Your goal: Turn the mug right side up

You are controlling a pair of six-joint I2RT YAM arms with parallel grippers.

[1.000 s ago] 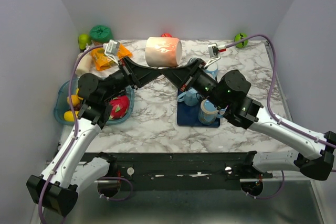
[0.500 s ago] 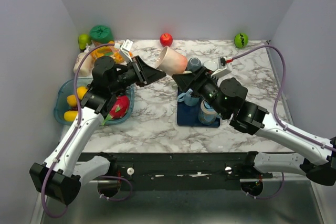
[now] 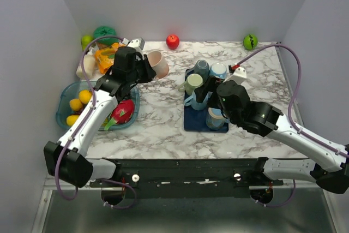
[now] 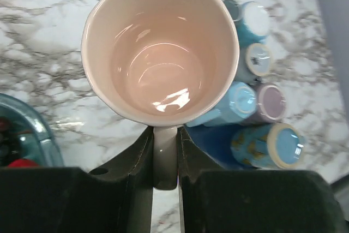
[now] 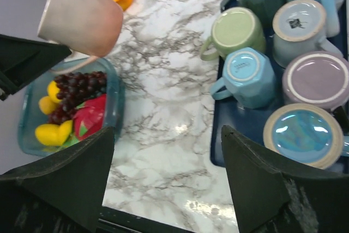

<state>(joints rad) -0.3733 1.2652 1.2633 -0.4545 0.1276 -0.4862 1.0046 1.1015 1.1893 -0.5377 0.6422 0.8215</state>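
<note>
- The left gripper (image 4: 164,151) is pinching the handle of the pink mug (image 4: 163,47), its jaws pressed close on either side of the handle.
- The mug (image 3: 158,64) hangs over the far left part of the marble table (image 3: 158,118). It sits between the fruit bowl (image 3: 61,114) on the left and the blue tray (image 3: 191,125) on the right, and looks clear of the surface.
- The left wrist view looks straight into the mug's mouth. From the right wrist view the mug (image 5: 82,17) is tilted, with its base towards the near right.
- The right gripper (image 5: 166,135) is spread wide and holds nothing. It hovers near the left edge of the tray, over the other mugs (image 5: 248,77), which stand upside down.
- The step in hand looks like the end of the turn: only the left gripper carries the mug, and the mug is not yet set down.
- The next move calls for levelling the mug with its mouth up, then lowering it base first onto bare marble, away from the bowl and the tray, before the jaws let go.
</note>
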